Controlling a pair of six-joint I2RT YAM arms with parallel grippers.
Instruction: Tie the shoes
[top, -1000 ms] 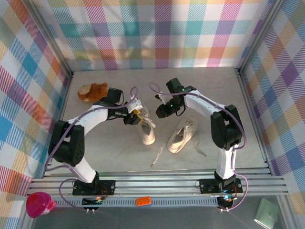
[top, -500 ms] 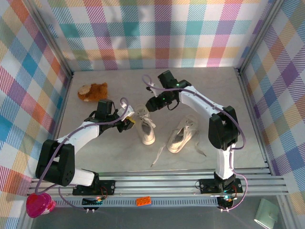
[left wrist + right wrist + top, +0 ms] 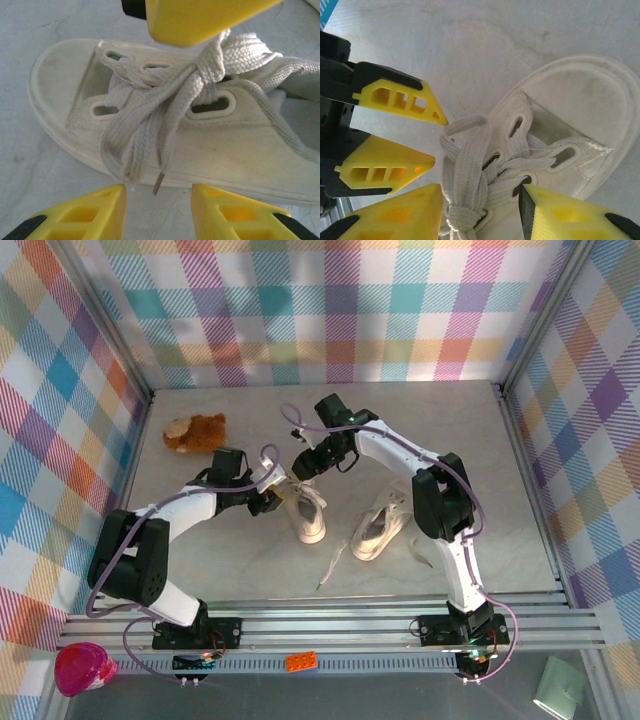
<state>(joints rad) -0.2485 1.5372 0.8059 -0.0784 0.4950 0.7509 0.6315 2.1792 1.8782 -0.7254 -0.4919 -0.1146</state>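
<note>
Straddling shoe (image 3: pixel 580 100) laces (image 3: pixel 467 170), right jaws parted, left jaws parted alongside

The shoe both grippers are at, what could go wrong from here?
1. The left gripper and right gripper crowd one knot; they might collide.
2. The lace ends hang loose over the side of the shoe; the open left gripper may catch both or miss.
3. Nothing pins the shoe, so a pull could drag it.

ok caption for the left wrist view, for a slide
Left tool, open, hovers beside a cream sneaker whose laces meet in a knot
</note>
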